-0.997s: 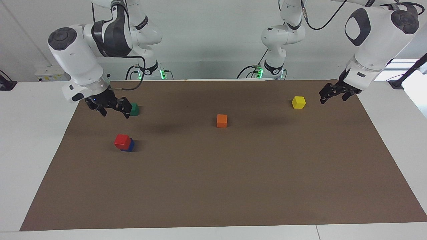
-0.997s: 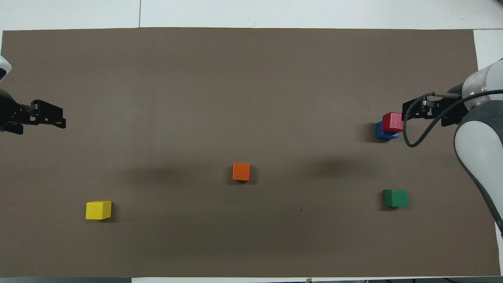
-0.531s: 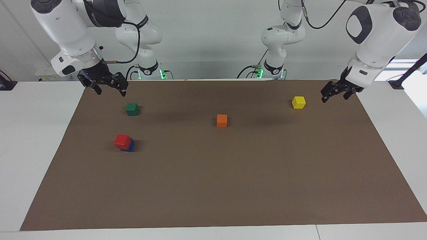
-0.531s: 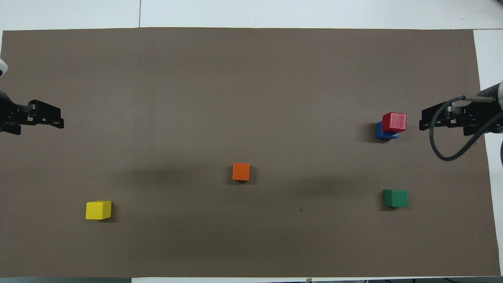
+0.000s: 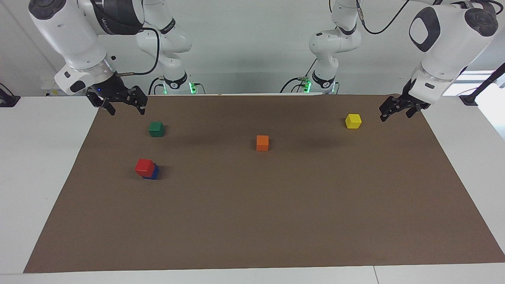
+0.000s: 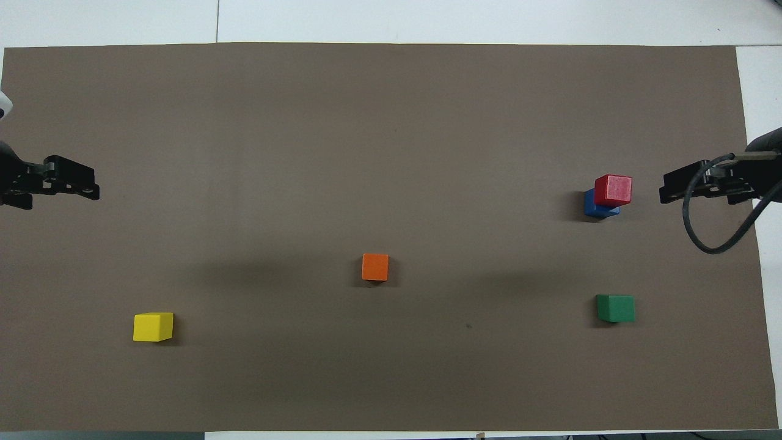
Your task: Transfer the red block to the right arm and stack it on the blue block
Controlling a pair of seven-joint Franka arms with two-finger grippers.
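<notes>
1. Fingers (image 5: 141, 106) of the right gripper (image 5: 125, 110) stand spread and empty in our facing view over the mat's (image 5: 252, 221) edge; the left gripper (image 5: 388, 113) is spread too, beside the yellow block (image 5: 353, 121).
2. From overhead we see the glossy red block (image 6: 613, 189) on the blue block (image 6: 594, 206) — set slightly askew — toward the right arm's end.

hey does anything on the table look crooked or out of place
Only the stack: the red block sits on the blue block shifted off centre, overhanging one side. It rests there untouched; nothing else looks odd.
</notes>
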